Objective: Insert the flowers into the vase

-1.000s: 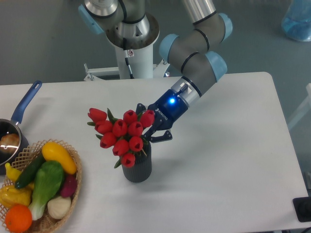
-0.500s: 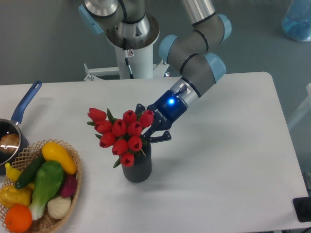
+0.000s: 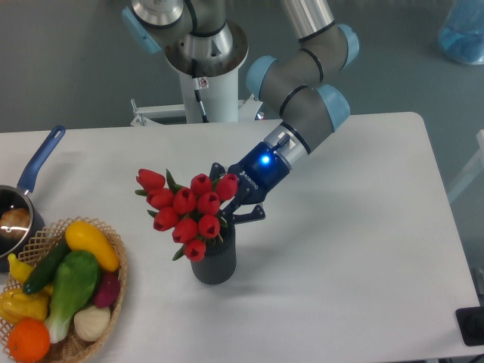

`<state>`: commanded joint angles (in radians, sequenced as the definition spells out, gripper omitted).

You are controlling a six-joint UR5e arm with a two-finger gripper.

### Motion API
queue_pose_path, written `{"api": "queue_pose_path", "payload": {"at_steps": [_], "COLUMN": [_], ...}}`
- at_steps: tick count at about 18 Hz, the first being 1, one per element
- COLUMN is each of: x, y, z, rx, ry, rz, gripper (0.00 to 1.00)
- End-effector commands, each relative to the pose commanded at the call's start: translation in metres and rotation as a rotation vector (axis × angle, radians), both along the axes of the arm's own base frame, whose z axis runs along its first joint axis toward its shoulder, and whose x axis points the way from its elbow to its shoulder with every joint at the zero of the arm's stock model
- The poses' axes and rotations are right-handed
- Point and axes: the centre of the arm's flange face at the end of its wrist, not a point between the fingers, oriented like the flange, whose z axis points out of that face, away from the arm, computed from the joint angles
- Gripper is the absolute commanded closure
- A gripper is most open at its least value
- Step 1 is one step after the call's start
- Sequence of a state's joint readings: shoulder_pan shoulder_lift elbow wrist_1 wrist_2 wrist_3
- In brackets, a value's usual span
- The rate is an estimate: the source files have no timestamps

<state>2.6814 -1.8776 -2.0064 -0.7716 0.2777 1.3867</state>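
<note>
The flowers [image 3: 187, 210], a bunch of red tulip buds with green leaves, lean to the left over the dark ribbed vase [image 3: 215, 261], which stands upright near the table's middle. Their stems run down to the vase's mouth, and the lowest bud hangs over its left rim. My gripper [image 3: 228, 206] reaches in from the upper right, just above the vase's rim, and is shut on the flowers at the stems. Its fingertips are partly hidden behind the buds.
A wicker basket [image 3: 118, 253] of colourful fruit and vegetables sits at the front left corner. Behind it, at the left edge, is a blue-handled saucepan [image 3: 13, 215]. The arm's base [image 3: 204, 68] stands behind the table, and a blue translucent object [image 3: 461, 30] is at the top right.
The gripper and the bunch have shifted slightly left and down together, bringing the buds a little lower over the vase. The vase has not moved.
</note>
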Motion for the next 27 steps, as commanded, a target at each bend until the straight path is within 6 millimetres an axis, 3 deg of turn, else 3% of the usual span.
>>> {"api": "queue_pose_path", "payload": {"at_steps": [7, 15, 18, 19, 21, 22, 27], "x": [0.0, -0.004, -0.007, -0.009, -0.015, -0.019, -0.025], "y": [0.0, -0.003, -0.005, -0.007, -0.007, -0.009, -0.008], "z": [0.001, 0.002, 0.002, 0.002, 0.007, 0.012, 0.029], "rx": [0.009, 0.012, 0.026, 0.026, 0.03, 0.029, 0.038], "ry": [-0.006, 0.001, 0.027, 0.027, 0.043, 0.054, 0.086], "rz": [0.001, 0.007, 0.005, 0.009, 0.015, 0.02, 0.026], "gripper": [0.7, 0.6, 0.48, 0.39, 0.05, 0.0, 0.0]}}
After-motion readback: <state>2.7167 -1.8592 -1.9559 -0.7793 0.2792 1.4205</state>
